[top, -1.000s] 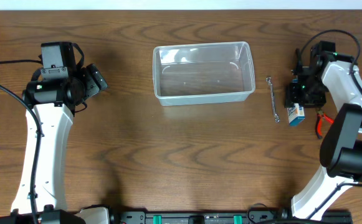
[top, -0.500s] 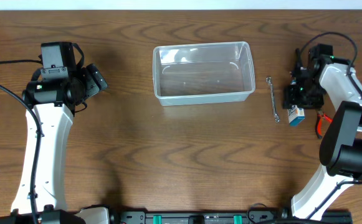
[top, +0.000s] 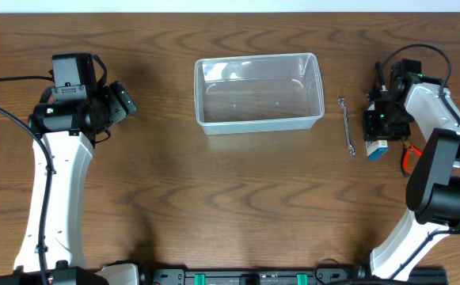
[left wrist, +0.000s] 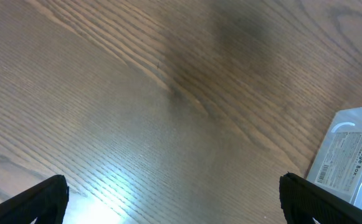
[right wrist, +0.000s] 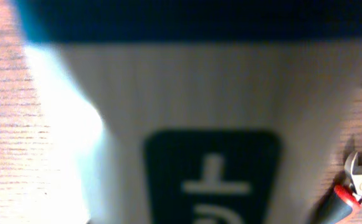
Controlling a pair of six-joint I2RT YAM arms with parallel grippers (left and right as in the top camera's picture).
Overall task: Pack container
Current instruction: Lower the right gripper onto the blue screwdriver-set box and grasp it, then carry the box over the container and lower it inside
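A brown wooden table (top: pixel 230 198) with wavy grain fills the scene. On its right side a slim silver wrench (top: pixel 346 125) lies flat, running from back to front. Just right of it is a small blue-and-white box (top: pixel 376 147), only its near end showing from above. Red-handled pliers (top: pixel 406 158) lie close on the box's right, and a black cable (top: pixel 0 79) crosses the table's far left.

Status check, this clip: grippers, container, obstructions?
Left gripper open. Right gripper at blue-and-white box, grip unclear. Container empty. Wrench lies between box and container.
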